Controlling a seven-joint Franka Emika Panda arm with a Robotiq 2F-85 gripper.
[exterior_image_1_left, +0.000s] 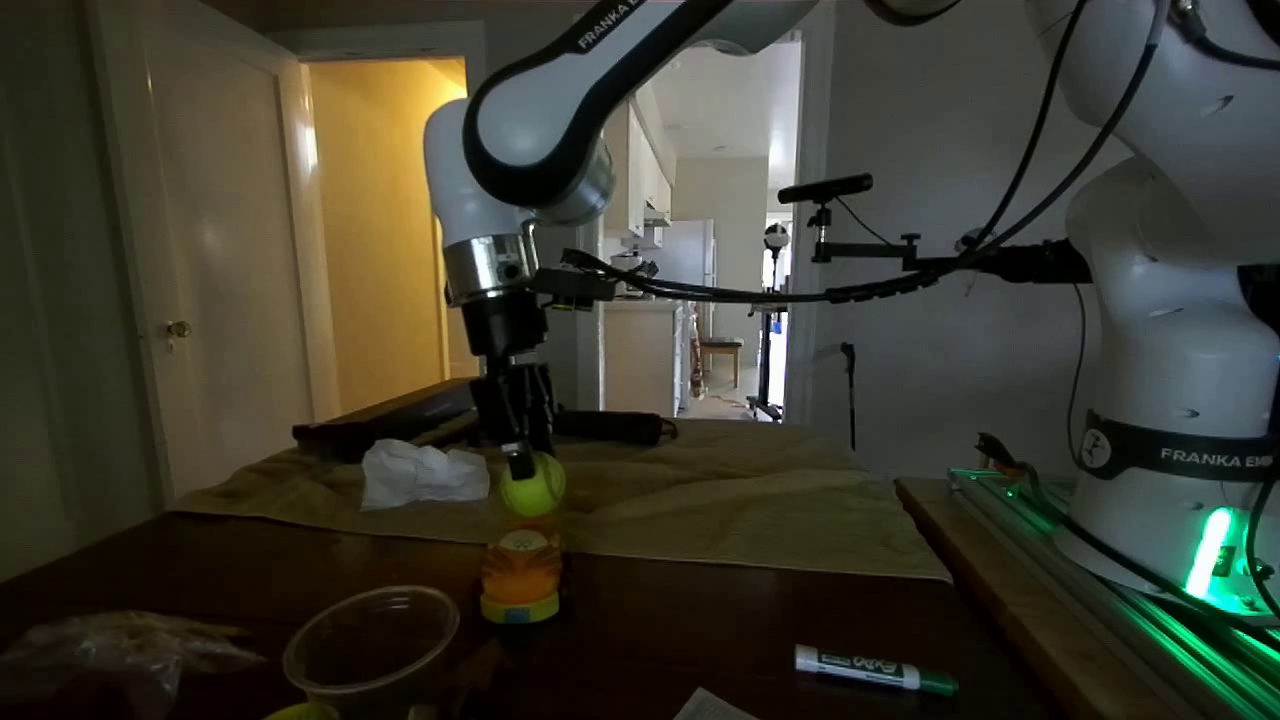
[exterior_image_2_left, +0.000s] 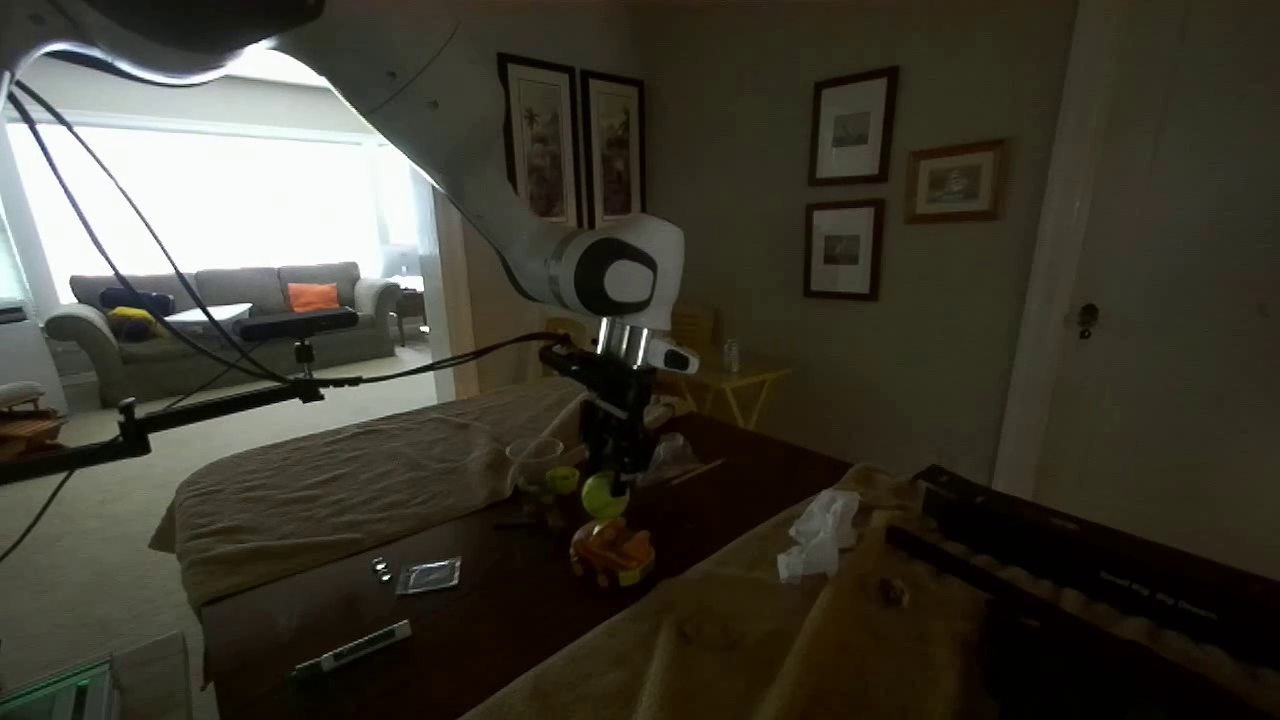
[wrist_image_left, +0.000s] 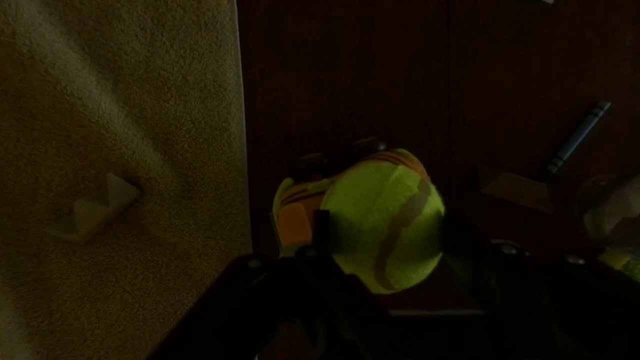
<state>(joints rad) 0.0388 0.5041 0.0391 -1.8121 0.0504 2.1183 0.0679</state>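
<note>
My gripper (wrist_image_left: 385, 230) is shut on a yellow-green tennis ball (wrist_image_left: 382, 195), with dark fingers pressed to opposite sides of it. In both exterior views the ball (exterior_image_1_left: 540, 490) is held off the table, just over an orange and yellow toy car (exterior_image_1_left: 520, 578). From above, the ball hides much of the car (wrist_image_left: 295, 223). Whether the ball's underside touches the car's top I cannot tell. The toy car (exterior_image_2_left: 610, 552) stands on the dark wooden table (exterior_image_1_left: 700, 610), near the edge of a brown towel (exterior_image_1_left: 720, 500).
White crumpled tissue (exterior_image_1_left: 420, 474) lies on the towel, with a long black case (exterior_image_2_left: 1100, 580) beyond it. A clear plastic tub (exterior_image_1_left: 370, 640) and a plastic bag (exterior_image_1_left: 130, 645) are on the table. A green-capped marker (exterior_image_1_left: 875, 670) and a shiny packet (exterior_image_2_left: 430, 576) lie nearer the robot's base.
</note>
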